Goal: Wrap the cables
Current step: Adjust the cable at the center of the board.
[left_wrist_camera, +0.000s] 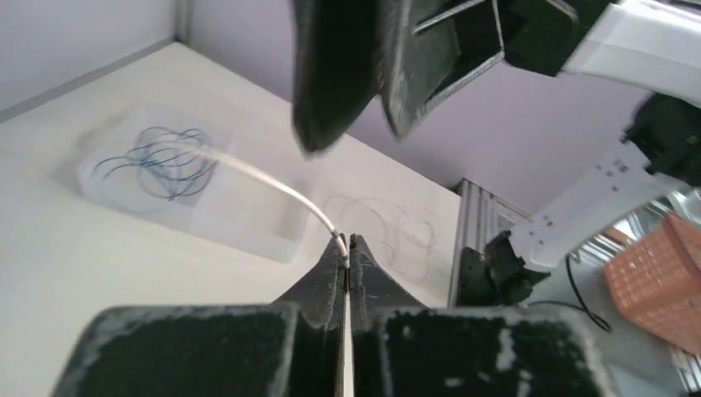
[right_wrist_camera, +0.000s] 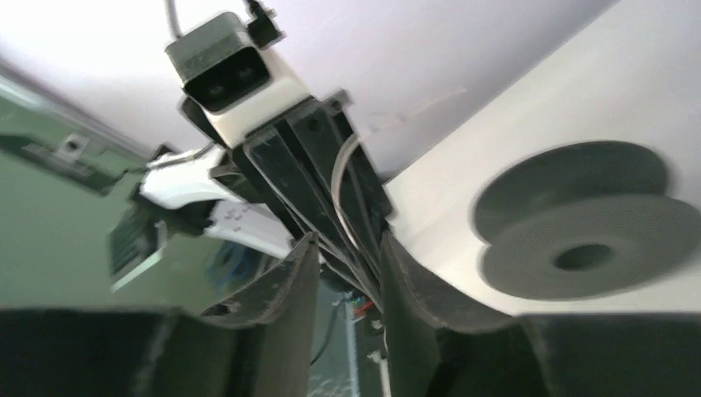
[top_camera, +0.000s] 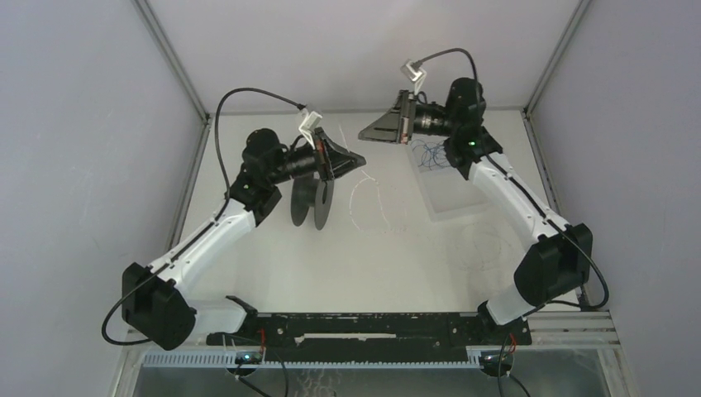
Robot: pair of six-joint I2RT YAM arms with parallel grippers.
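Two risks stand out. The left jaws are clenched on the end of the white cable (left_wrist_camera: 289,192). The pinch sits at the very tips, so a hard tug toward the black spool (top_camera: 310,203) could pull the thin cord free. The right jaws stand parted with nothing visible between them, close in front of the left ones. A careless move there could knock the two together or snag the cord. The rest of the cable hangs loose from the left jaws, between the spool and the clear tray (top_camera: 450,197) of blue wire (top_camera: 430,155). It could knot or drag as slack is taken up.

Views differ:
- **Left wrist view:** shows the pinch itself and the cord arching away from the tips, which the top view cannot resolve.
- **Right wrist view:** shows the cord running along the left fingers, with the spool beyond.
- **Top view:** alone gives the layout, with the spool just beside the left arm and the tray below the right wrist.
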